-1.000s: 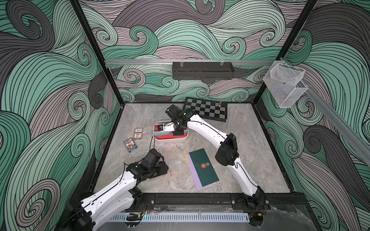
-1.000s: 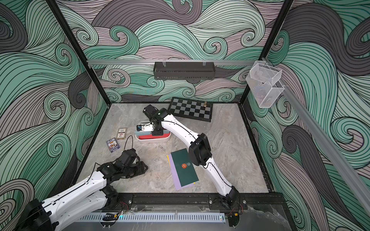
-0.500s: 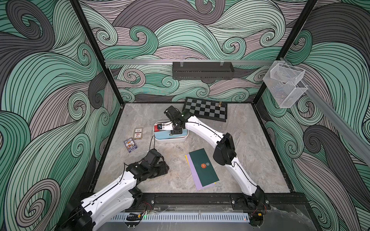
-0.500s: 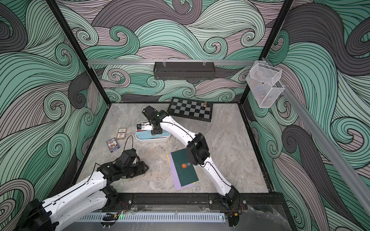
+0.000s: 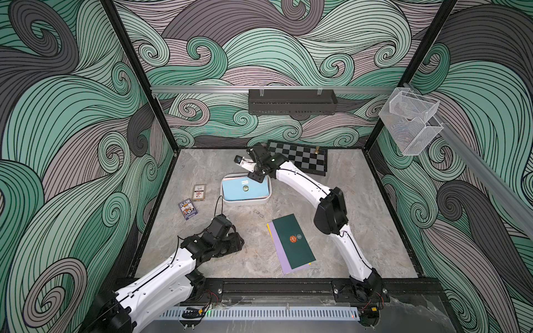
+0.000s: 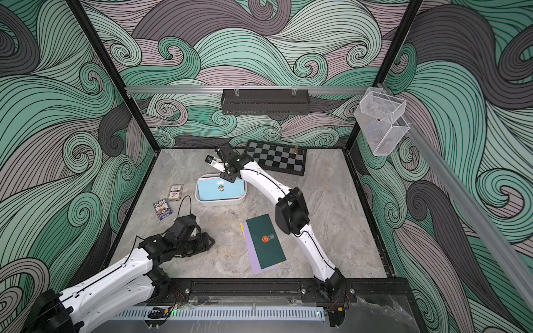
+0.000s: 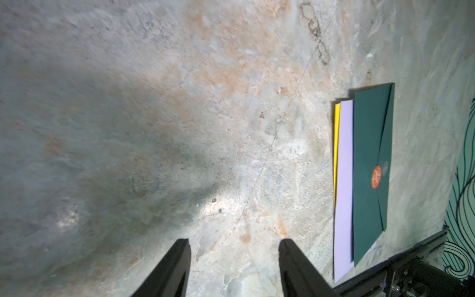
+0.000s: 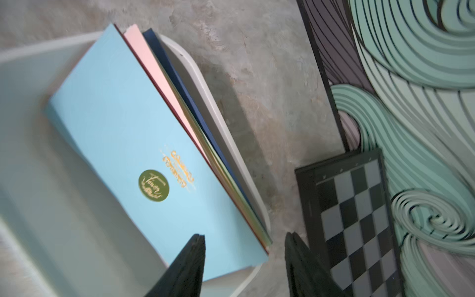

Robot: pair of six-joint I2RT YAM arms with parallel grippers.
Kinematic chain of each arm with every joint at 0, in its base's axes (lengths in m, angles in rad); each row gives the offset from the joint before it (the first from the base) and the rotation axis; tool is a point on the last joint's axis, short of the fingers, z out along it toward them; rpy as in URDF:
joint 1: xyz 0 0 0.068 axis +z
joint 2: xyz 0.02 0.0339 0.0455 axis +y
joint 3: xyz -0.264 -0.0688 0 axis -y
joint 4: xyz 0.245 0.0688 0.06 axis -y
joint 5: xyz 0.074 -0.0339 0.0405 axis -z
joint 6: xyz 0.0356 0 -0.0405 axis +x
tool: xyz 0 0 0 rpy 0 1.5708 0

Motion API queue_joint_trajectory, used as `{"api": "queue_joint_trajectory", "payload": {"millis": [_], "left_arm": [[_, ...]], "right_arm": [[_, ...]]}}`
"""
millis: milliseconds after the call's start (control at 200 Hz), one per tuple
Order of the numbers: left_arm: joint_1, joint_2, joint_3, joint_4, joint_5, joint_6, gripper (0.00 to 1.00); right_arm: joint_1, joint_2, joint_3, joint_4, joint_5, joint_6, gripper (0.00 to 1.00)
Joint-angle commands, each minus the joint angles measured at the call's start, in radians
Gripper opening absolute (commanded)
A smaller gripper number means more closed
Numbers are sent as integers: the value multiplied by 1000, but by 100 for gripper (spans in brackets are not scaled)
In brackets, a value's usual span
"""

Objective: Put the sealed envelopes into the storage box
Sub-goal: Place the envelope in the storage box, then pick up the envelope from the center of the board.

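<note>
fingers, right gripper (image 8: 244,235): spread apart with nothing between them; you have them poised over the corner of the box (image 8: 205,84) nearest the chessboard (image 8: 359,231).
fingers, left gripper (image 7: 234,240): also apart and empty, low over bare table (image 7: 128,102), pointed across toward the loose stack.
box: the white tub sits mid-table, toward the back edge, just in front of the chessboard.
envelopes in the box: a light blue envelope (image 5: 245,188) lies on top, seal up. the right wrist view shows red, pink, green and navy edges fanned under it. the pile looks to lean on the wall at the chessboard side, not quite flat.
envelopes left out: a green envelope (image 5: 292,240) lies on a lilac envelope (image 5: 277,253) and a yellow envelope (image 7: 336,154), which shows only as a sliver. the stack lies near the front edge, beside the right arm (image 5: 331,213), well apart from the box.
other things: two card packs (image 5: 199,192) near the left edge; leave them.
step: a drop-off at the box looks finished; about three envelopes to go.
next move: bring a gripper to the green envelope. it lies flat on paper, so get a finger under one long edge, or slide it off the stack first, and take only one.
watch: the tilted pile may catch the next envelope on the rim; come in from above and let go low.
</note>
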State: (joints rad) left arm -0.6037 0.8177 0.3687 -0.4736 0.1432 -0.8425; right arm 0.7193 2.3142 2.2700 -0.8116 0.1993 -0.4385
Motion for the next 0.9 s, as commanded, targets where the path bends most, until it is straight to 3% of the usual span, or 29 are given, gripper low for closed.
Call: {"api": "queue_joint_trajectory", "payload": {"millis": [0,145,245,375,610,896], "left_arm": [[5,-1,18,81,101,17,59],[-2,96,40,204,273,-28,56],[-79,222,82,289,284,-53,53],[-186,414,207,334,275,-51,44],[-263,675,397,371,289,-7,28],[-275,888,482,361,297,14,18]], "right_arm": [[-62,-300,-176,15,-165,415,55],[-121,-639,-711,158,-299,636,56],[-157,-844,-1052,249,-343,738,58],[-211,-975,-1324,259,-421,792,58],[-244,-1101,-1585,290,-429,840,59],[-245,-1032,-1647,314,-490,880,61]]}}
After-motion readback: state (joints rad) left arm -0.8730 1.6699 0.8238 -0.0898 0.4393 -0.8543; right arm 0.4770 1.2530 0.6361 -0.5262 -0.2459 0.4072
